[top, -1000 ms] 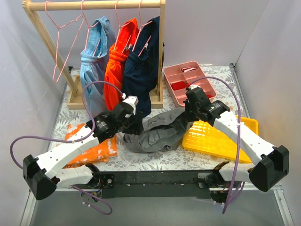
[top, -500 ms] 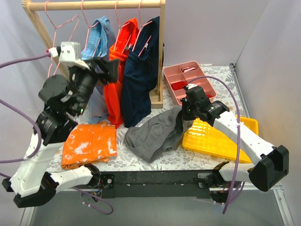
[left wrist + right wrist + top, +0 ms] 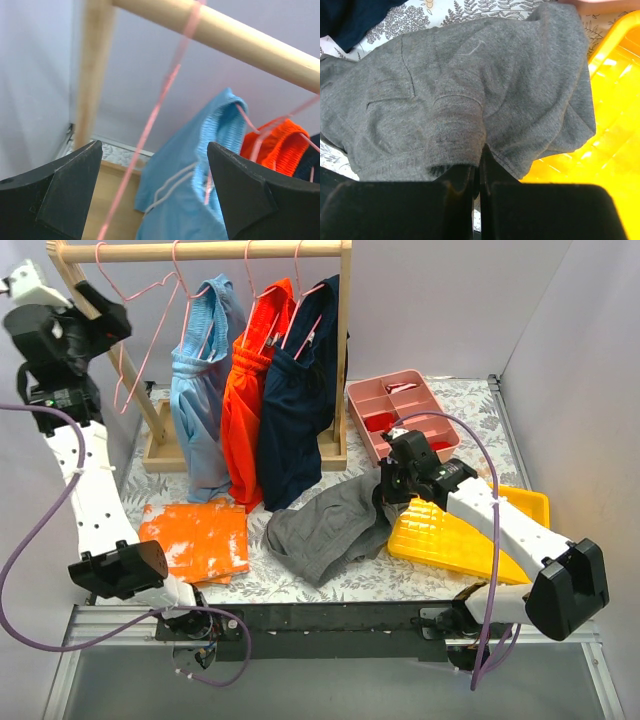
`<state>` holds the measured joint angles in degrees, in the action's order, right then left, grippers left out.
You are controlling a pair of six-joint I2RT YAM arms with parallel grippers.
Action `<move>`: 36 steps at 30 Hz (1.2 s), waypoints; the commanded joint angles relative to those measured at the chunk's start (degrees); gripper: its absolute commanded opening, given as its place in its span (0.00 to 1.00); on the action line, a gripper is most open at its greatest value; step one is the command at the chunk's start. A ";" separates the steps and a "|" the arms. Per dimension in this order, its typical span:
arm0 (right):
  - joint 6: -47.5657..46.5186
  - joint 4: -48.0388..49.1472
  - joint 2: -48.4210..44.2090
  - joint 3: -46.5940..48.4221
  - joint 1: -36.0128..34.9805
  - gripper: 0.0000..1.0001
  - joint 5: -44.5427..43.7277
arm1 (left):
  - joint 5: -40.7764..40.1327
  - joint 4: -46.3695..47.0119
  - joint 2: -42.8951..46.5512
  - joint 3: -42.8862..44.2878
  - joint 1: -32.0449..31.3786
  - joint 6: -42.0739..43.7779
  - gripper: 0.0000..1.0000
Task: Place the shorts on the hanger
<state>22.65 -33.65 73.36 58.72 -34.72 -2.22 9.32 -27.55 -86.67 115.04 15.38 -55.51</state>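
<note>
The dark grey shorts [image 3: 325, 530] lie crumpled on the table's middle; they fill the right wrist view [image 3: 470, 85]. My right gripper [image 3: 385, 490] is shut on their right edge, with a fold pinched between the jaws [image 3: 480, 167]. The empty pink wire hanger [image 3: 135, 340] hangs at the left end of the wooden rail. My left gripper [image 3: 105, 312] is raised high beside it, open and empty. In the left wrist view the hanger's wire [image 3: 150, 125] runs between the open fingers, a little beyond the gripper [image 3: 154, 150].
The wooden rail frame [image 3: 200, 250] carries light blue shorts [image 3: 205, 390], an orange-red garment [image 3: 248, 390] and a navy garment [image 3: 300, 390]. An orange blotched garment [image 3: 195, 540] lies front left. A pink compartment tray [image 3: 400, 415] and a yellow tray [image 3: 470, 535] sit right.
My left arm has swung up from beside the grey shorts on the table to the rail's left end by the empty hanger. The right gripper stays shut on the shorts.
</note>
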 commanded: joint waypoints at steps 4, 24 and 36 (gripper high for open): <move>-2.61 3.15 1.78 -1.41 0.09 0.01 3.71 | 16.61 -1.01 -0.69 3.96 10.90 -4.62 0.86; -4.28 6.05 3.89 -3.44 0.09 0.01 7.84 | 21.27 1.98 -6.14 -2.46 10.82 -2.68 0.67; -4.20 5.79 4.51 -2.91 0.09 0.01 7.93 | 20.30 3.21 -5.79 -6.49 8.62 -1.54 0.36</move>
<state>19.25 -28.73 77.80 55.31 -34.72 4.75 29.56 -25.10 -94.30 109.51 25.39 -58.35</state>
